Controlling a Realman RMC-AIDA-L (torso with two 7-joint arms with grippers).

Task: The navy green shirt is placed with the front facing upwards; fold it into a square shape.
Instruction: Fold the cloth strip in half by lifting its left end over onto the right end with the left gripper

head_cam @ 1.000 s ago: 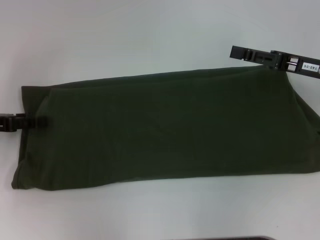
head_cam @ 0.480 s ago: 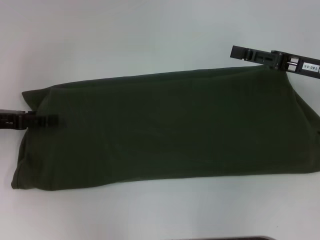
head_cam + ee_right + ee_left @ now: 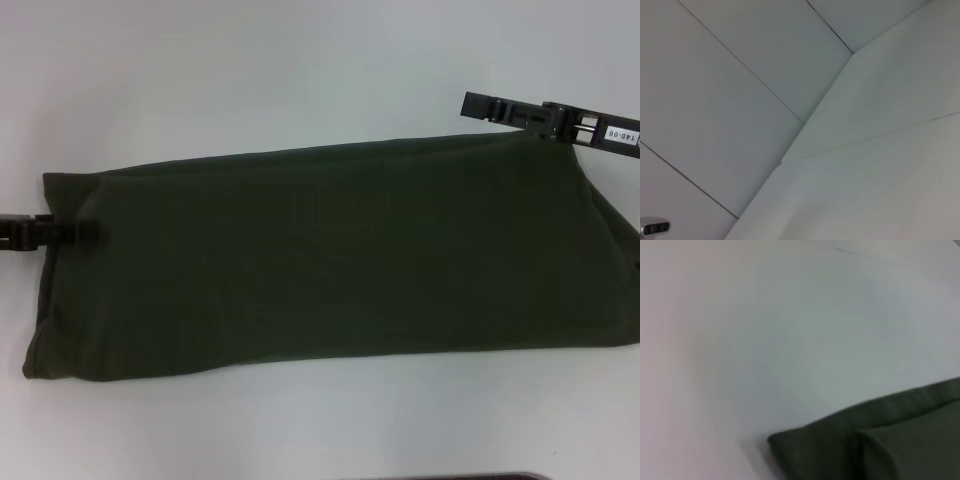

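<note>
A dark strip (image 3: 450, 477) shows at the 6 o'clock edge of the head view, too little of it visible to name. Beyond it runs the white table (image 3: 300, 80), smooth and bare-looking around the cloth, pale in all three views.

The shirt (image 3: 330, 265) lies across the middle of the table as a long band stretching from 9 o'clock to 3 o'clock, where it runs out of view. Only plain dark olive cloth faces up; no lettering or label can be seen. Its near edge is fairly straight, its far edge climbs toward 2 o'clock, and the 9 o'clock end is squared and slightly puffed. The left wrist view shows one corner of the shirt (image 3: 875, 445) lying flat on the table, with a second layer's edge stacked on top.

The left gripper (image 3: 85, 232) reaches in from 9 o'clock, its dark tips over the shirt's end, just inside the edge. Whether they pinch cloth or merely rest on it, I cannot tell.

The right gripper (image 3: 500, 108) sits at 2 o'clock, raised above the table near the shirt's far corner, with a white label (image 3: 618, 134) on its body. How its fingers stand cannot be told either.

The right wrist view shows only pale panels (image 3: 740, 100) with thin dark seams and a small grey fitting (image 3: 654, 227) at one corner.
</note>
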